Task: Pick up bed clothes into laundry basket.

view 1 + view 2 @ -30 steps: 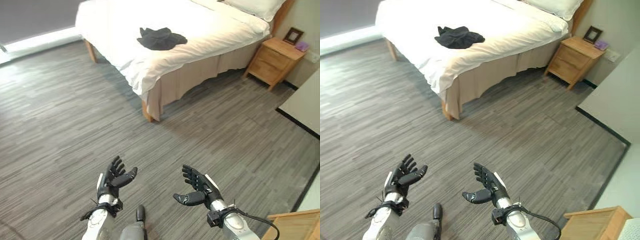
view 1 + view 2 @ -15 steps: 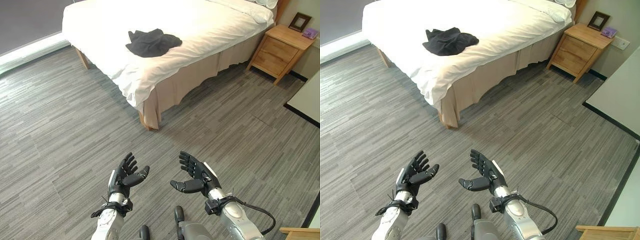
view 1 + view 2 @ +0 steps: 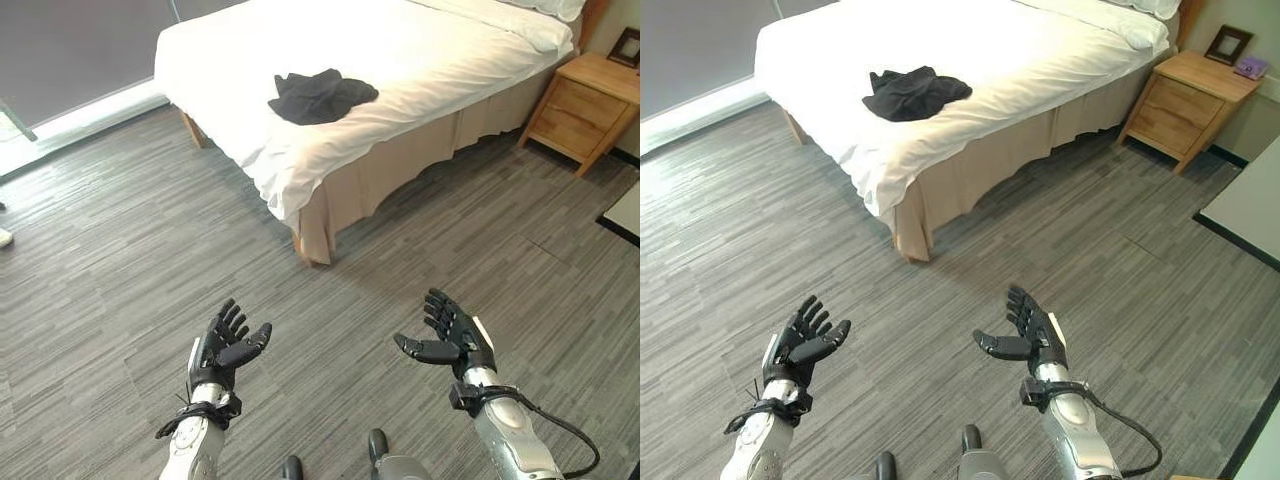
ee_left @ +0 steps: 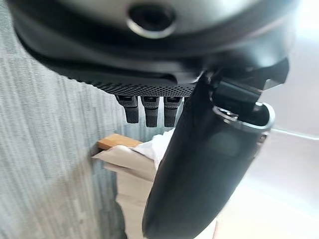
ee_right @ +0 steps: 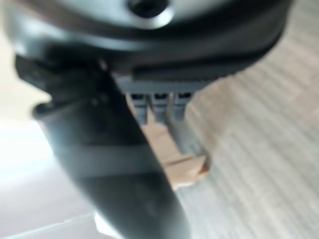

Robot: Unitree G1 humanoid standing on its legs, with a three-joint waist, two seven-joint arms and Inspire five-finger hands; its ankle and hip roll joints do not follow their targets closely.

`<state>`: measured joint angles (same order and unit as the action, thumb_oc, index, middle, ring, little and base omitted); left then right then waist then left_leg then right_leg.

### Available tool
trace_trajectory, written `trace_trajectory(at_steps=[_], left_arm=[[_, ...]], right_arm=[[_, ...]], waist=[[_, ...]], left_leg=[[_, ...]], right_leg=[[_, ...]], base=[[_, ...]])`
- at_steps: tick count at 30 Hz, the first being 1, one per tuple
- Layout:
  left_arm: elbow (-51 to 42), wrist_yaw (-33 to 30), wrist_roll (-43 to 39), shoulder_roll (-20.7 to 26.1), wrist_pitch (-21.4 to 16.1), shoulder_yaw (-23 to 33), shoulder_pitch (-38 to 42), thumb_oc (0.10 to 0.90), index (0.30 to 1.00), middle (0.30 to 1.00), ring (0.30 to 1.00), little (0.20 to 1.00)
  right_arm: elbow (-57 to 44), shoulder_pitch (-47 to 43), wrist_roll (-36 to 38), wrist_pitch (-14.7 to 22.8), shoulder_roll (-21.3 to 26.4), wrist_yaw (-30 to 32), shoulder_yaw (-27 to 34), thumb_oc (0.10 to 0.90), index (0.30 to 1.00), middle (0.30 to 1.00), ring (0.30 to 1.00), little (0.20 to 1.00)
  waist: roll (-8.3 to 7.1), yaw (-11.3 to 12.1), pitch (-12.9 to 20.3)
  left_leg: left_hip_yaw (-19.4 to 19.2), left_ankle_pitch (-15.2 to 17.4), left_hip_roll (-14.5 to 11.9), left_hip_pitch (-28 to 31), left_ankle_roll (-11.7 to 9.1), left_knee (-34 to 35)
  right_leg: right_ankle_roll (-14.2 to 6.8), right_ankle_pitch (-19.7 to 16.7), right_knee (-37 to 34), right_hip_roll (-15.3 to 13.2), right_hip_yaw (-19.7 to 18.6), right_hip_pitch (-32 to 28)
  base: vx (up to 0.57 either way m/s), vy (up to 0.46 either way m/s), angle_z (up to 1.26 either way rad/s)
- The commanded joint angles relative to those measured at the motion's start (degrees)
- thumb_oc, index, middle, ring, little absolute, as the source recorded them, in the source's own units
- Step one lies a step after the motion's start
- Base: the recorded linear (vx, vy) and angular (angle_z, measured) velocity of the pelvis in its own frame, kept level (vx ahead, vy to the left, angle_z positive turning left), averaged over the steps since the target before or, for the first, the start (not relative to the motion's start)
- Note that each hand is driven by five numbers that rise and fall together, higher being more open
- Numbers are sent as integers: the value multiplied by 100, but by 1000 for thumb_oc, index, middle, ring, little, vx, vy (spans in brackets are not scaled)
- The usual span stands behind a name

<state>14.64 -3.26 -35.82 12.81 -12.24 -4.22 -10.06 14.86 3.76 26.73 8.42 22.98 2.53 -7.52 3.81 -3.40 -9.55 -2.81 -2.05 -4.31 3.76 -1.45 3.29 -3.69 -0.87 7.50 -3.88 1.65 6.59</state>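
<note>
— Two hands logged: left hand (image 3: pixel 222 345) and right hand (image 3: pixel 453 338), fingers spread, palms empty, over grey floor (image 3: pixel 110 260).
— Since a moment ago?
— Hands drawn wider apart; view shifted.
— Clothes?
— Black clothes (image 3: pixel 320 95) lie on the bed (image 3: pixel 430 50), well apart. Nightstand (image 3: pixel 585 100) beyond. Approach step; nothing grasped yet.

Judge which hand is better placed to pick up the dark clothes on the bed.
Neither by much. The left hand and right hand are both open, empty and raised over the floor, far short of the bed. The dark clothes lie near the foot corner, roughly midway between them, so I see no clear favourite.
</note>
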Motion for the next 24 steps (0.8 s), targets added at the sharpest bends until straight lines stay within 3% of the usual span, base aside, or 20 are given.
trace_trajectory(at_steps=[1, 4, 5, 6, 7, 8, 9, 10, 11, 12, 13, 14, 15, 16, 17, 18, 20, 21, 22, 24], left_arm=[[-505, -131, 132, 485, -617, 531, 195, 800, 900, 900, 900, 900], [-472, -239, 70, 464, -643, 639, 216, 800, 900, 900, 900, 900], [-459, -272, 56, 443, -630, 670, 214, 800, 900, 900, 900, 900], [-485, -318, 99, 437, -615, 662, 219, 800, 900, 900, 900, 900], [-454, -397, 247, 491, -600, 636, 314, 800, 900, 900, 900, 900], [-453, -398, 247, 492, -600, 635, 315, 800, 900, 900, 900, 900], [-476, -381, 314, 539, -635, 590, 375, 800, 900, 900, 900, 900], [-501, -308, 269, 561, -664, 553, 433, 800, 900, 900, 900, 900], [-572, -206, 204, 584, -683, 476, 545, 800, 900, 900, 900, 900], [-569, -202, 200, 581, -685, 476, 543, 800, 900, 900, 900, 900], [-584, -147, 154, 603, -725, 422, 679, 800, 900, 900, 900, 900], [-592, -76, -3, 585, -771, 293, 887, 800, 900, 900, 900, 900], [-564, -83, -6, 582, -803, 244, 963, 800, 900, 900, 900, 900], [-562, -84, -5, 579, -804, 243, 964, 800, 900, 900, 900, 900], [-589, -95, 20, 545, -816, 222, 988, 800, 900, 900, 900, 900], [-633, -102, -25, 490, -815, 222, 977, 800, 900, 900, 900, 900], [-678, -24, -107, 318, -823, 104, 894, 800, 900, 900, 900, 900], [-644, -50, -120, 302, -774, 84, 910, 800, 900, 900, 900, 900], [-647, -104, -251, 240, -792, 92, 916, 800, 900, 900, 900, 900], [-745, -38, -343, 228, -764, -4, 921, 800, 900, 900, 900, 900]], right_arm=[[-621, -170, 193, 598, -200, -116, 11, 800, 900, 900, 900, 900], [-546, -175, 221, 606, -235, -100, 47, 800, 900, 900, 900, 900], [-534, -137, 179, 608, -263, -91, 68, 800, 900, 900, 900, 900], [-529, -71, 148, 612, -298, -90, 57, 800, 900, 900, 900, 900], [-554, -20, 124, 622, -356, -101, -16, 800, 900, 900, 900, 900], [-554, -21, 124, 622, -357, -101, -16, 800, 900, 900, 900, 900], [-571, 7, 70, 646, -364, -133, -36, 800, 900, 900, 900, 900], [-600, 36, 50, 626, -359, -166, -38, 800, 900, 900, 900, 900], [-580, 73, 115, 612, -321, -206, -22, 800, 900, 900, 900, 900], [-581, 77, 117, 612, -315, -208, -22, 800, 900, 900, 900, 900], [-519, 136, 189, 639, -317, -238, 56, 800, 900, 900, 900, 900], [-466, 278, 216, 619, -326, -275, 87, 800, 900, 900, 900, 900], [-488, 312, 220, 623, -332, -309, 54, 800, 900, 900, 900, 900], [-489, 313, 220, 624, -330, -309, 55, 800, 900, 900, 900, 900], [-478, 328, 184, 600, -322, -338, 27, 800, 900, 900, 900, 900], [-558, 384, 202, 569, -294, -383, -11, 800, 900, 900, 900, 900], [-357, 332, 266, 602, -188, -438, -180, 800, 900, 900, 900, 900], [-414, 287, 262, 589, -129, -405, -235, 800, 900, 900, 900, 900], [-429, 225, 354, 627, -83, -350, -274, 800, 900, 900, 900, 900], [-475, 65, 543, 713, -57, -272, -308, 800, 900, 900, 900, 900]], waist=[[-402, 94, 287], [-331, 121, 212], [-294, 117, 180], [-294, 103, 114], [-153, 4, -70], [-161, 13, -69], [-99, -71, -164], [-104, -147, -175], [-150, -338, -94], [-124, -356, -113], [-121, -599, -99], [-259, -852, -21], [-159, -976, -26], [-131, -988, -45], [-153, -1012, 32], [-199, -990, 126], [-332, -936, 276], [-471, -863, 294], [-616, -712, 229], [-803, -399, 8]], left_leg=[[22, 723, 259, -252, -131, -773], [109, 789, 375, -238, -8, -823], [162, 815, 443, -178, 95, -810], [201, 864, 555, -91, 223, -814], [288, 946, 520, 179, 351, -716], [279, 947, 528, 179, 352, -716], [367, 1004, 471, 279, 350, -709], [399, 1121, 461, 422, 313, -670], [483, 1341, 456, 776, 205, -525], [499, 1358, 426, 814, 200, -512], [666, 1534, 373, 1174, 98, -399], [803, 1743, 403, 1621, -93, -271], [818, 1812, 173, 1794, -152, -245], [822, 1823, 135, 1814, -158, -244], [821, 1810, 42, 1969, -237, -340], [817, 1564, 8, 1888, -408, -733], [688, -185, -109, 1167, -875, -2541], [557, -770, -152, 733, -1033, -3467], [568, -821, -1, 330, -1007, -4110], [184, -399, -261, -469, -717, -4824]], right_leg=[[-463, 336, -226, -625, 117, -603], [-524, 396, 521, -765, 104, -342], [-535, 229, 1186, -828, 4, -90], [-509, -224, 1965, -882, -167, 209], [-451, -572, 3121, -710, -415, 809], [-452, -564, 3136, -714, -428, 821], [-483, -510, 3389, -530, -453, 1162], [-479, -375, 3109, -587, -305, 1428], [-524, -374, 2262, -726, -173, 1675], [-521, -346, 2265, -713, -139, 1632], [-587, -436, 1309, -696, -32, 1749], [-783, -564, 257, -817, 65, 2062], [-826, -649, -235, -767, 354, 1796], [-823, -660, -274, -743, 389, 1747], [-839, -790, -473, -789, 772, 1724], [-732, -768, -388, -756, 880, 1511], [-367, -768, -292, -449, 658, 895], [-187, -603, -305, -506, 702, 592], [-79, -516, -475, -503, 689, 276], [21, -271, -728, -403, 526, -345]], base=[[76, 155, 23], [56, 131, 23], [109, 251, 19], [192, 319, 21], [153, 231, 24], [197, 165, 11], [258, 24, -4], [583, -33, -4], [511, -62, -1], [621, -113, 6], [723, -208, 24], [923, -239, 53], [648, -185, 85], [446, -127, 83], [412, -213, 54], [660, -380, 26], [634, -416, 2], [597, -387, 4], [580, -393, 7], [534, -335, -25]])
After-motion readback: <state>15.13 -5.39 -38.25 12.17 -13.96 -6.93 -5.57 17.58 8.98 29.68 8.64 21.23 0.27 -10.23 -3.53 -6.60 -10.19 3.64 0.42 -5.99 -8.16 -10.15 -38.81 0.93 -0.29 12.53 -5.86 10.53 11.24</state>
